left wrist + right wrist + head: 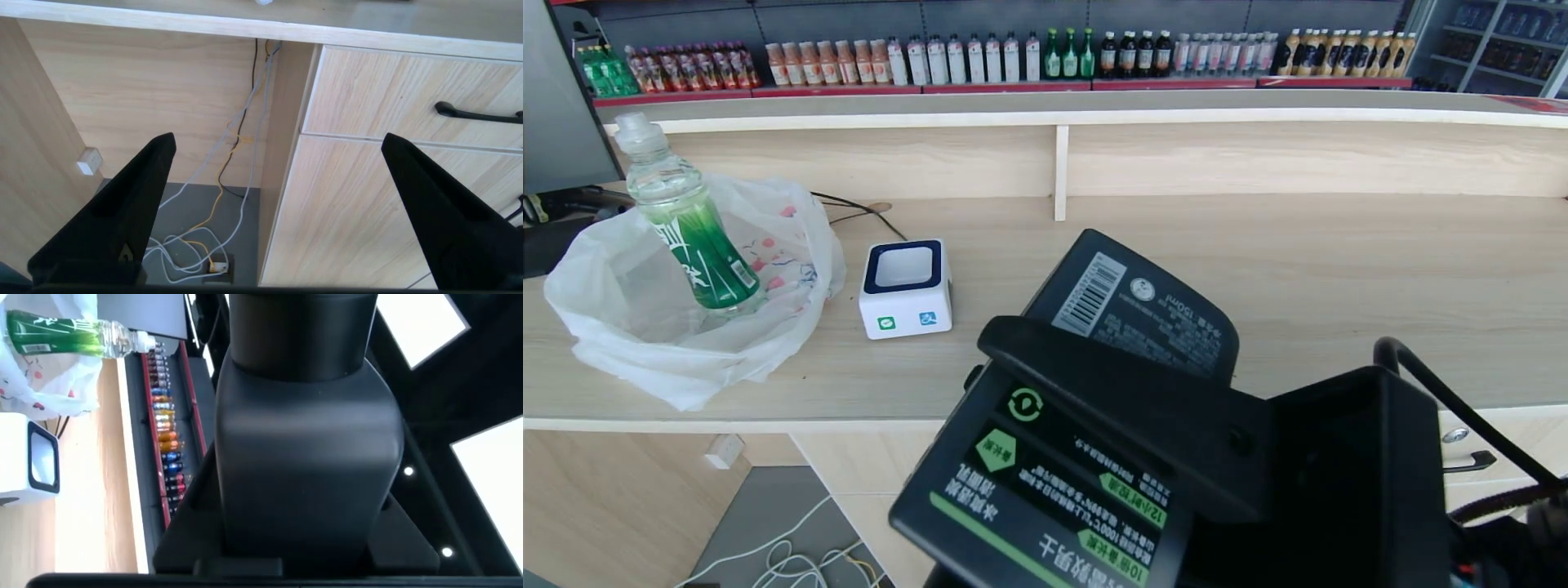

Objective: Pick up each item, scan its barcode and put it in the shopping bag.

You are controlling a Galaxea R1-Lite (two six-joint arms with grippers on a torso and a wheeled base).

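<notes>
My right gripper (pixel 1123 396) is shut on a black flat bottle (pixel 1143 314), held up over the counter's front edge, close to the head camera. Its barcode label (pixel 1088 291) faces up. The right wrist view has the black bottle (pixel 306 441) close up. The white scanner box (pixel 905 287) with a dark-rimmed window sits on the counter left of the bottle. Further left lies the white shopping bag (pixel 629 327) with a green-labelled water bottle (pixel 690 233) standing tilted in it. My left gripper (pixel 270 212) is held open in front of the counter, with nothing between its fingers.
The wooden counter (pixel 1339 269) has a raised back ledge with an upright divider (pixel 1061 171). Drink shelves (pixel 1013 57) line the back wall. A monitor (pixel 556 98) stands at far left. Cables (pixel 221 196) and a drawer handle (pixel 478 113) are under the counter.
</notes>
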